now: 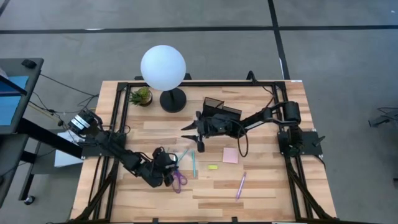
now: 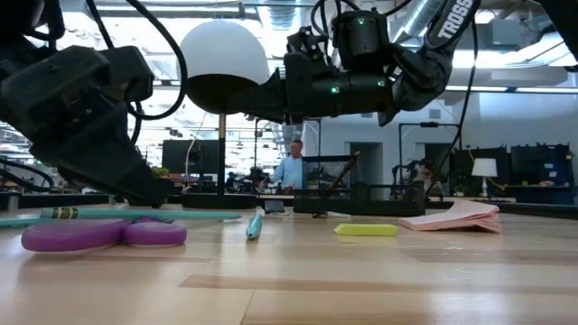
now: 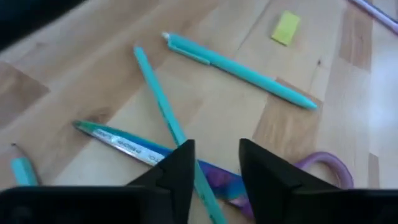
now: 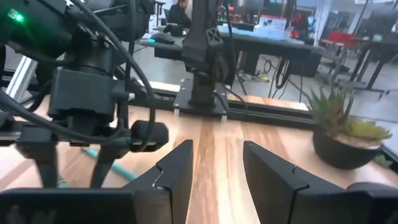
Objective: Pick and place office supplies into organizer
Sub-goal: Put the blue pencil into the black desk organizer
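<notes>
My left gripper (image 3: 214, 171) (image 1: 169, 173) is open and low over the table. Its fingers stand on either side of the scissors' blades (image 3: 124, 143) near the pivot, where a thin teal pencil (image 3: 158, 87) crosses them. The purple handles (image 2: 99, 233) lie flat on the wood. A teal pen (image 3: 239, 68), a yellow piece (image 1: 212, 167), a pink sticky pad (image 1: 231, 155) and a pink-purple pen (image 1: 240, 185) lie loose on the table. My right gripper (image 4: 216, 168) (image 1: 189, 129) is open and empty. It hovers above the table just left of the black organizer (image 1: 222, 111).
A white globe lamp (image 1: 163, 68) on a black base and a small potted plant (image 1: 142, 95) stand near the table's far edge, left of the organizer. Another teal pencil (image 3: 22, 168) lies by the scissors. People stand in the room behind the table (image 2: 291, 167).
</notes>
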You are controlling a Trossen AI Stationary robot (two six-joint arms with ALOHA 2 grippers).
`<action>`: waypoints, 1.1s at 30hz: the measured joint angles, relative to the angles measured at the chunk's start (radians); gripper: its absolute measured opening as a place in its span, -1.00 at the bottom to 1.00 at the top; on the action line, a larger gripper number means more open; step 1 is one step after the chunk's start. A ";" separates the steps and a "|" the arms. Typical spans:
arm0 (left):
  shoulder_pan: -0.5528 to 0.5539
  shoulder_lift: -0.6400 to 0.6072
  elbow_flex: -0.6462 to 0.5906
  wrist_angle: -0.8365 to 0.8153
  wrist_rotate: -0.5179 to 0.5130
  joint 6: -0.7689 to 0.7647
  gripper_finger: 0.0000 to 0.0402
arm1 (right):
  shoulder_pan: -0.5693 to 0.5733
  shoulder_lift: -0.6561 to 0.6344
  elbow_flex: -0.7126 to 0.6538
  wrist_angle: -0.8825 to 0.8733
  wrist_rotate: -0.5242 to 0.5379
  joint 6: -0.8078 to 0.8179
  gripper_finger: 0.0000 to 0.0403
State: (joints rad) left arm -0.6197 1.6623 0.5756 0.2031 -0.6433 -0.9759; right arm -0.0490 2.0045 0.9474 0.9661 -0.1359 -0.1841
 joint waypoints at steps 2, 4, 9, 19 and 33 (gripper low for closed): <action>-0.001 -0.001 0.000 -0.011 0.021 0.005 -0.27 | -0.008 0.000 0.000 0.011 0.000 0.000 -0.33; -0.001 -0.002 0.002 -0.021 0.027 -0.007 -0.22 | -0.015 0.000 0.000 0.025 0.001 0.000 -0.32; -0.002 -0.003 0.002 -0.025 0.044 -0.010 -0.20 | -0.032 0.000 0.000 0.029 0.000 0.000 -0.33; -0.002 -0.062 -0.005 -0.181 0.089 -0.006 -0.32 | -0.025 0.000 0.000 0.017 -0.059 -0.002 -0.34; -0.001 -0.352 -0.001 -0.397 0.005 0.029 -0.39 | -0.024 0.000 0.149 -0.364 -0.354 -0.174 -0.20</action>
State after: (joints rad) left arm -0.6205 1.3108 0.5751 -0.1943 -0.6385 -0.9471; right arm -0.0728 2.0045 1.0964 0.6019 -0.4901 -0.3577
